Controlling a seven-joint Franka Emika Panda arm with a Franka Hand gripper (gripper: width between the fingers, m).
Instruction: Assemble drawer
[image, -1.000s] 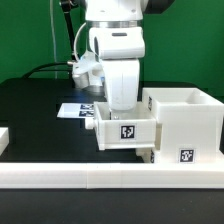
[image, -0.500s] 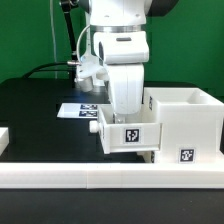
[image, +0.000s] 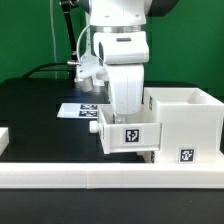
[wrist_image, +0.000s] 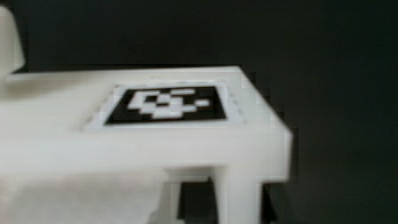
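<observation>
Fingers (image: 127, 118) hidden behind smooth white boxy tray (image: 127, 133), grip unclear, beside cube-like housing box (image: 185, 125).

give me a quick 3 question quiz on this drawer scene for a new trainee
1. True or false: the small tray lies flat on the table, well apart from the housing box.
2. On which side of the housing box, in the exterior view, is the small tray?
A. left
B. right
C. on top of it
3. Fill in: the long low white rail runs along the ____ edge of the exterior view's scene.

Key:
1. False; the tray sits against the box's open side, under the arm.
2. A
3. front (nearest the camera)
</observation>
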